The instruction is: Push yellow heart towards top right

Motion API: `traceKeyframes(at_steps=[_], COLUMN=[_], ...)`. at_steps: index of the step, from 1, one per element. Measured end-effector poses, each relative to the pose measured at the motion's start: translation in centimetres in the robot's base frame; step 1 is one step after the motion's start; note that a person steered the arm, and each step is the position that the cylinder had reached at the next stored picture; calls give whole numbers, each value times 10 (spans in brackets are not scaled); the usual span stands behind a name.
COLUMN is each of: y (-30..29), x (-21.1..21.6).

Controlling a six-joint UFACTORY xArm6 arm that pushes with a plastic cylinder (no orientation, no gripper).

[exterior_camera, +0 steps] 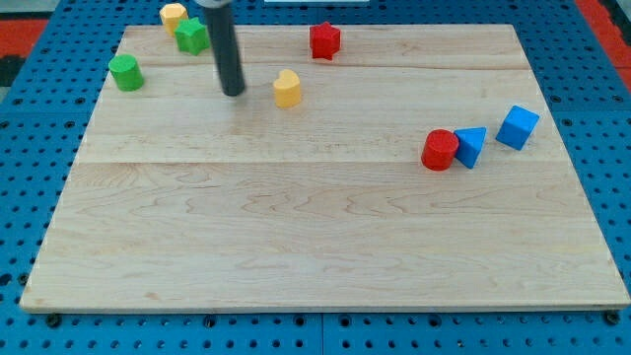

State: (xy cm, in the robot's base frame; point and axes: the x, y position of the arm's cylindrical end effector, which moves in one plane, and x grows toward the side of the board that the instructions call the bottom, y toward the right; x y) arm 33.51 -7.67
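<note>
The yellow heart (287, 89) lies on the wooden board (315, 237) in the upper middle of the view. My tip (234, 94) is on the board a short way to the heart's left, at about the same height in the view, with a gap between them. The dark rod runs up from the tip to the view's top edge.
A red block (324, 40) sits up and right of the heart. A green block (191, 35) and a yellow block (173, 15) are at the top left, a green cylinder (125, 73) further left. A red cylinder (440, 150), blue triangle (471, 146) and blue cube (518, 127) are at the right.
</note>
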Motion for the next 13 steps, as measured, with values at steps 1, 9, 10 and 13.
traceKeyframes(at_steps=[1,9,10,13], y=[105,127,157,87], x=[-7,-37,-44,-49])
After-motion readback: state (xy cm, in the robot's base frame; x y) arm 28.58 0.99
